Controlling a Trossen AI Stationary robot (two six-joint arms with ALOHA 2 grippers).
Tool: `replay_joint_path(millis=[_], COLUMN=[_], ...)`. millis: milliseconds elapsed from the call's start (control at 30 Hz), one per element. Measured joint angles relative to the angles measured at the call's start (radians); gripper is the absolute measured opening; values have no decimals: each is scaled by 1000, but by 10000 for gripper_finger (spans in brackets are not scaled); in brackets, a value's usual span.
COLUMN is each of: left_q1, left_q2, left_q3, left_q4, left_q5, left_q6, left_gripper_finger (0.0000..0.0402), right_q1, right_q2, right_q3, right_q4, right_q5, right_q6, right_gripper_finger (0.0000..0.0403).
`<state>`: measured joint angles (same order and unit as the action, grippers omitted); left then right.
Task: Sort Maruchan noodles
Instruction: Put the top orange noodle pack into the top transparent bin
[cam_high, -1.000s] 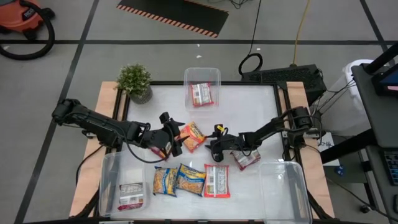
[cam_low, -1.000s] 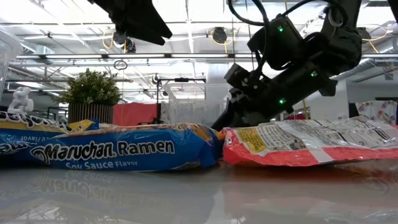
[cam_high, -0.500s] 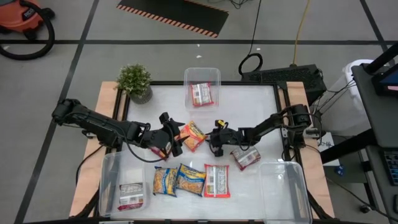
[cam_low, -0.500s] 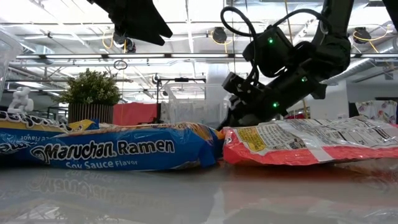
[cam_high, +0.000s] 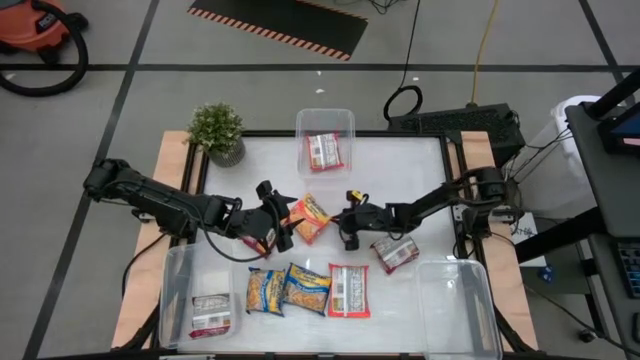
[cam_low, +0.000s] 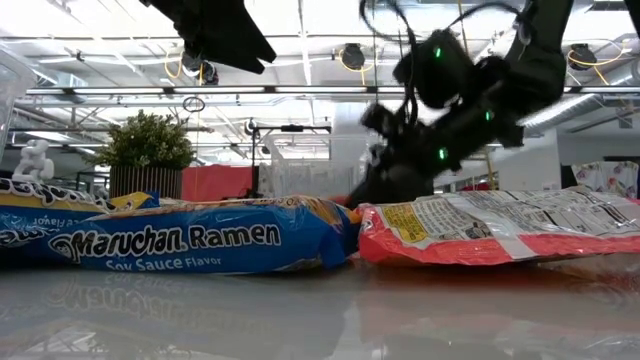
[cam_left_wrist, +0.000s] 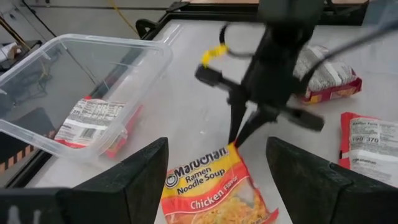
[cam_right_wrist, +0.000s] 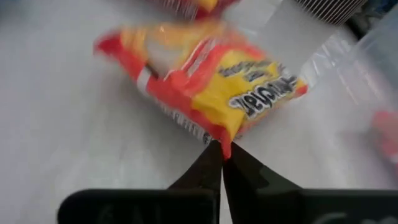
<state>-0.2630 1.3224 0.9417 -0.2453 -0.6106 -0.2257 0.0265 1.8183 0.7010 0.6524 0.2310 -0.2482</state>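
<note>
An orange-yellow Maruchan chicken packet (cam_high: 310, 218) lies flat at mid-table. My left gripper (cam_high: 282, 218) is open in the air, well above the packet's left end. My right gripper (cam_high: 347, 226) is shut on the packet's right corner. Two yellow-blue packets (cam_high: 288, 289) and a red-white packet (cam_high: 348, 291) lie near the front edge. Another red-white packet (cam_high: 396, 254) lies under my right arm. My right gripper pinches the chicken packet's right corner (cam_right_wrist: 222, 138) between its two fingertips (cam_left_wrist: 239, 129). The fingers come slanting down from the table's right. The packet lies flat on the table.
A clear bin (cam_high: 325, 120) at the far edge holds a red packet (cam_high: 322, 152). A clear bin (cam_high: 178, 270) at the near left holds one packet (cam_high: 210, 315). A third clear bin (cam_high: 455, 300) stands at the near right. A potted plant (cam_high: 218, 130) stands at the far left corner.
My right gripper has moved toward the table's far edge and a little left, away from the red-white packet under its arm and up to the chicken packet's right corner.
</note>
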Motion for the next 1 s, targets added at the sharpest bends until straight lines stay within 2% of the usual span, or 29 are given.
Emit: replay_joint_path(millis=[167, 300, 600, 800, 933, 1000], left_q1=[-8, -29, -53, -90, -94, -93], left_q2=[0, 0, 0, 43, 111, 163], left_q3=[0, 0, 0, -2, 0, 0], left_q4=[44, 126, 153, 196, 337, 429], left_q5=[5, 23, 27, -16, -39, -91], left_q6=[27, 109, 165, 319, 454, 542], left_gripper_finger=[276, 276, 276, 276, 276, 276], right_q1=[-1, -12, -6, -6, -9, -12], right_q2=[-130, -214, -349, -472, -555, -588], right_q3=[0, 0, 0, 0, 1, 2], right_q4=[-64, -66, -68, -73, -66, -56], right_q5=[-18, -51, -46, 72, 140, 165], right_q6=[89, 161, 148, 87, 40, 22], right_gripper_finger=[1, 1, 0, 0, 0, 0])
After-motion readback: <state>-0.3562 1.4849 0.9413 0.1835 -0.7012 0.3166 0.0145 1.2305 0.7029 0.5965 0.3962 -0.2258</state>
